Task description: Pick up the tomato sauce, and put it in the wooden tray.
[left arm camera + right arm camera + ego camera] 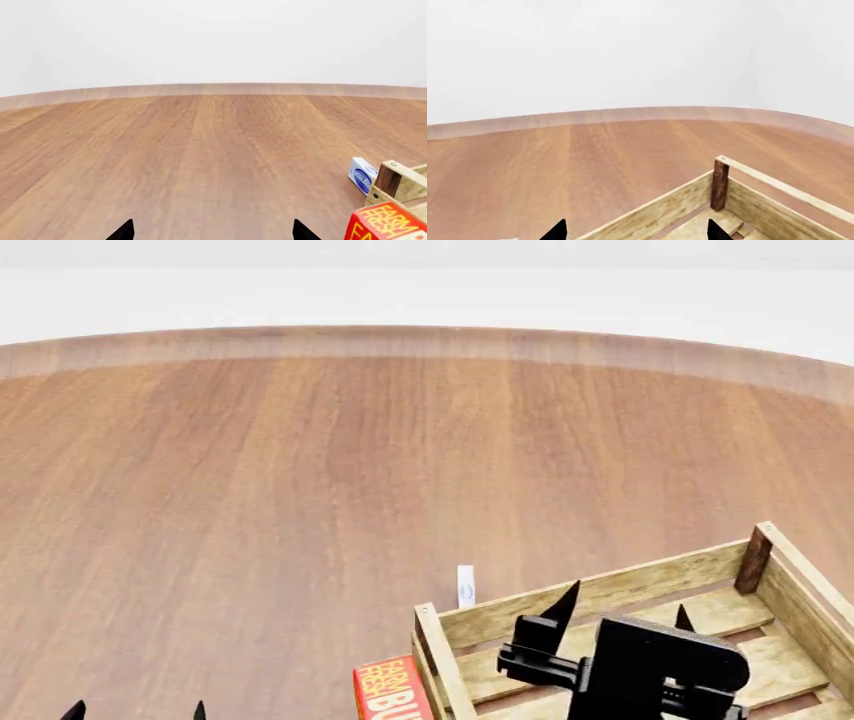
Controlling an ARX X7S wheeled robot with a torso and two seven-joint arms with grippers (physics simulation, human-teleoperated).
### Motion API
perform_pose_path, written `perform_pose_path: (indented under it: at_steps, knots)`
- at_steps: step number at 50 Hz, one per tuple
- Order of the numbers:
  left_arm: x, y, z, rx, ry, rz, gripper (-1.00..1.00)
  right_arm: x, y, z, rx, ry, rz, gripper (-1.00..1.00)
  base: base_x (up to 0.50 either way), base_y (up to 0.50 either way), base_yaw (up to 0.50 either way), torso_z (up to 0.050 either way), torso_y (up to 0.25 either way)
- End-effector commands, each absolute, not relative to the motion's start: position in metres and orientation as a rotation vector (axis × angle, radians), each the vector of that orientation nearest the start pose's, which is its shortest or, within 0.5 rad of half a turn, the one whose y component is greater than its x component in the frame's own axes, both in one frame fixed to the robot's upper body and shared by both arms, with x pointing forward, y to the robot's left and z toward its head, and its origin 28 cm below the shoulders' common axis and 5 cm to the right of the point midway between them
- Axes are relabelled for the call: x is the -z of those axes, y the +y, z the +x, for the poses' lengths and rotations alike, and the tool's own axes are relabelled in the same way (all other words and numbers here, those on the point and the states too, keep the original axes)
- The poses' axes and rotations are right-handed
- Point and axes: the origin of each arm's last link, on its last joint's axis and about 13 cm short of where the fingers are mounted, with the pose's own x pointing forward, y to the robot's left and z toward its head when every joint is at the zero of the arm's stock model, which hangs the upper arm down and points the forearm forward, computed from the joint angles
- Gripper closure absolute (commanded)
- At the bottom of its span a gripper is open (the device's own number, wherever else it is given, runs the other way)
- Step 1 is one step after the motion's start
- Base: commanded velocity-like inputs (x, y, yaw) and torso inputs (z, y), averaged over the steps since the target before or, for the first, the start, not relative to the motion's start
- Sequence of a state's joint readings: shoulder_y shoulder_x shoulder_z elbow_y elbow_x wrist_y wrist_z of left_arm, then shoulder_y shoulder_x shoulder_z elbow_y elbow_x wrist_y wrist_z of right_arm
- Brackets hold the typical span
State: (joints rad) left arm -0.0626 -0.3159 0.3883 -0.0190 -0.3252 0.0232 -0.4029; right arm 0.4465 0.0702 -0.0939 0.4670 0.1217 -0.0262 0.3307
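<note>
The tomato sauce can is out of view in every frame. The wooden tray [601, 592] lies at the lower right of the head view; it also shows in the right wrist view [760, 192] and, as one corner post, in the left wrist view [393, 182]. My right gripper [625, 608] hovers open and empty over the tray's far part; its tips straddle the tray's wall in the right wrist view [635, 231]. My left gripper [136, 710] is open and empty at the bottom left, over bare wooden floor; it also shows in the left wrist view [213, 231].
A red butter box [390, 690] with yellow lettering stands against the tray's left outer side, also seen in the left wrist view [385, 224]. A small white-and-blue box [466, 586] stands just beyond the tray's corner, and shows in the left wrist view [362, 175]. Wooden floor stretches beyond to a white wall.
</note>
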Motion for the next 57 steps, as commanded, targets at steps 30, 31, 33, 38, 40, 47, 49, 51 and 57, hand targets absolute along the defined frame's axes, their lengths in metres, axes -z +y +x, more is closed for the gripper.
perform_pose_path:
  at_steps: [30, 31, 33, 38, 40, 47, 49, 51, 57]
  knots:
    - [-0.012, 0.206, 0.21, -0.037, 0.031, 0.01, -1.0, -0.114, -0.095, 0.2, 0.07, -0.286, 0.128, -1.0, 0.0, 0.0, 0.0, 0.0, 0.0]
    - [-0.012, 0.206, 0.21, -0.037, 0.03, 0.01, -1.0, -0.115, -0.095, 0.198, 0.069, -0.292, 0.128, -1.0, 0.0, 0.0, 0.0, 0.0, 0.0]
    - [-0.012, 0.206, 0.21, -0.037, 0.03, 0.011, -1.0, -0.117, -0.095, 0.192, 0.056, -0.306, 0.134, -1.0, 0.0, 0.0, 0.0, 0.0, 0.0]
    - [-0.012, 0.206, 0.21, -0.037, 0.03, 0.01, -1.0, -0.119, -0.095, 0.185, 0.04, -0.319, 0.144, -1.0, 0.0, 0.0, 0.0, 0.0, 0.0]
    - [-0.012, 0.206, 0.21, -0.037, 0.03, 0.01, -1.0, -0.122, -0.096, 0.18, 0.031, -0.331, 0.151, -1.0, 0.0, 0.0, 0.0, 0.0, 0.0]
    - [-0.012, 0.206, 0.21, -0.037, 0.03, 0.011, -1.0, -0.131, -0.096, 0.16, -0.009, -0.375, 0.163, -1.0, 0.0, 0.0, 0.0, 0.0, 0.0]
    - [-0.012, 0.206, 0.21, -0.037, 0.03, 0.01, -1.0, -0.132, -0.095, 0.155, -0.017, -0.388, 0.163, -1.0, 0.0, 0.0, 0.0, 0.0, 0.0]
    - [-0.012, 0.206, 0.21, -0.037, 0.03, 0.01, -1.0, -0.134, -0.095, 0.152, -0.028, -0.396, 0.167, -1.0, 0.0, 0.0, 0.0, 0.0, 0.0]
    - [-0.012, 0.206, 0.21, -0.037, 0.03, 0.011, -1.0, -0.137, -0.095, 0.141, -0.054, -0.422, 0.172, -1.0, 0.0, 0.0, 0.0, 0.0, 0.0]
